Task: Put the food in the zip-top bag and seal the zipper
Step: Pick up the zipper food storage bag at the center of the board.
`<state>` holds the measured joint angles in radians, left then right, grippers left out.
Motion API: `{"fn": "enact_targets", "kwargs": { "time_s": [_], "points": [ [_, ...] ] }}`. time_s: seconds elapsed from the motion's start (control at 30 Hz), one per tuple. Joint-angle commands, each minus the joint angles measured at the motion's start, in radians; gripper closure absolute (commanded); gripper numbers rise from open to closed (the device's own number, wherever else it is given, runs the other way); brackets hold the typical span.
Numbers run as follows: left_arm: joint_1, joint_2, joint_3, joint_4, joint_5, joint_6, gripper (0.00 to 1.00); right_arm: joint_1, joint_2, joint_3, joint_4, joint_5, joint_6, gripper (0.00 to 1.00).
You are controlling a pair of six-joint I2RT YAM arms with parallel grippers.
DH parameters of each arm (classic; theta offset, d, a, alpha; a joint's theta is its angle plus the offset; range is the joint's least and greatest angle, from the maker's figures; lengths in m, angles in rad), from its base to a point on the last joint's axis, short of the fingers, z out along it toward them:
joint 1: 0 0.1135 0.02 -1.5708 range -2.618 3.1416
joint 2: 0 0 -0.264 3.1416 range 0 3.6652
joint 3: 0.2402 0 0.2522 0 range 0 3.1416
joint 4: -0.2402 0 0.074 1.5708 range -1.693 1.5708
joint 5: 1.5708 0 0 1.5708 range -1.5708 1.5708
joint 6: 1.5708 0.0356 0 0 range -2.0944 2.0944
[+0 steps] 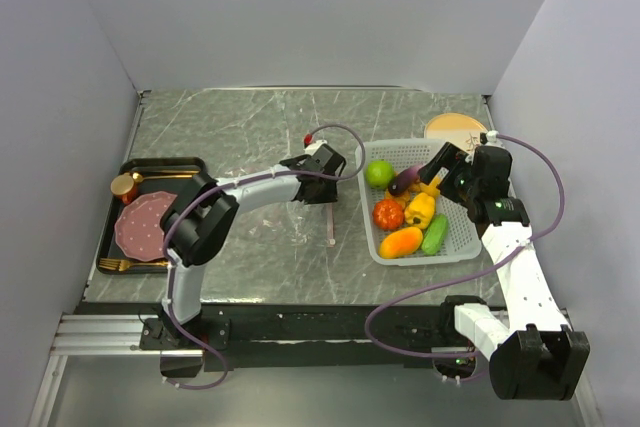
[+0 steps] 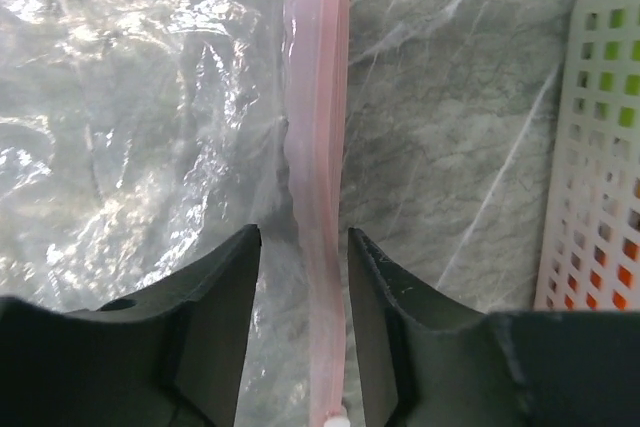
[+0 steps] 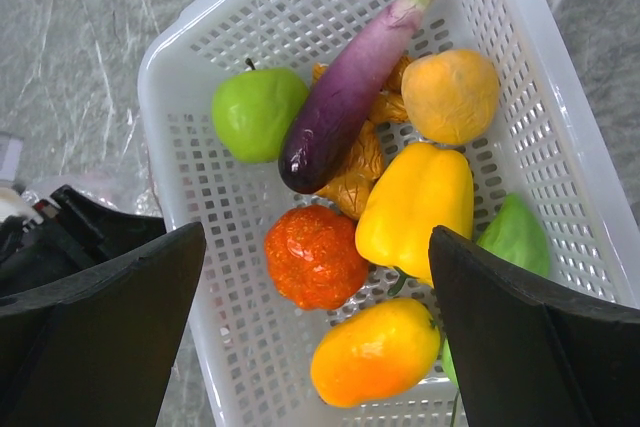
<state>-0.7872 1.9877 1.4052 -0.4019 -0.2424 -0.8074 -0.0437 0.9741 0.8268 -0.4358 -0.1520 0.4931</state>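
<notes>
The zip-top bag (image 2: 130, 127) lies flat on the marble table, clear and crinkled; in the top view it (image 1: 303, 219) is faint. Its pink zipper (image 2: 318, 147) runs straight between the fingers of my left gripper (image 2: 303, 235), which is open with a gap on each side. The zipper's whitish end (image 2: 335, 419) is near my palm. The food sits in a white slotted basket (image 3: 190, 177): green lime (image 3: 258, 112), purple eggplant (image 3: 345, 107), tomato (image 3: 315, 255), yellow pepper (image 3: 415, 209), mango (image 3: 375, 352), cucumber (image 3: 515, 237). My right gripper (image 3: 315, 242) hovers wide open and empty above the basket.
The basket (image 1: 455, 247) stands right of the bag, its edge (image 2: 600, 197) close to my left gripper (image 1: 325, 172). A black tray (image 1: 110, 247) with a pink plate, cup and cutlery is at the left. A round tan disc (image 1: 455, 129) lies behind the basket.
</notes>
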Motion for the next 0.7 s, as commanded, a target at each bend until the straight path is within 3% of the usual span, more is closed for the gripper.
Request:
{"fn": "enact_targets", "kwargs": {
  "time_s": [0.0,0.17,0.2,0.3,0.5,0.6,0.67],
  "points": [
    [-0.009,0.020,0.028,0.005,-0.017,-0.006,0.60,-0.001,-0.017,0.043,0.009,-0.015,-0.001,0.00],
    [-0.010,-0.010,0.015,0.000,-0.024,-0.004,0.78,0.001,-0.015,0.040,0.014,-0.020,-0.001,0.00],
    [-0.010,-0.012,0.015,-0.005,-0.024,-0.004,0.86,0.001,-0.014,0.037,0.017,-0.030,0.002,0.00],
    [-0.010,-0.047,0.006,-0.006,-0.017,-0.004,0.98,0.001,-0.011,0.037,0.028,-0.101,-0.004,0.02],
    [-0.014,-0.170,-0.038,-0.024,-0.032,0.013,0.99,0.022,-0.017,0.029,0.068,-0.219,0.024,0.32],
    [-0.015,-0.220,-0.034,-0.069,-0.067,0.020,0.99,0.039,-0.011,0.020,0.117,-0.296,0.059,0.56],
    [-0.015,-0.263,-0.049,-0.069,-0.063,0.022,0.99,0.117,0.006,0.023,0.141,-0.317,0.073,0.84]
  ]
}}
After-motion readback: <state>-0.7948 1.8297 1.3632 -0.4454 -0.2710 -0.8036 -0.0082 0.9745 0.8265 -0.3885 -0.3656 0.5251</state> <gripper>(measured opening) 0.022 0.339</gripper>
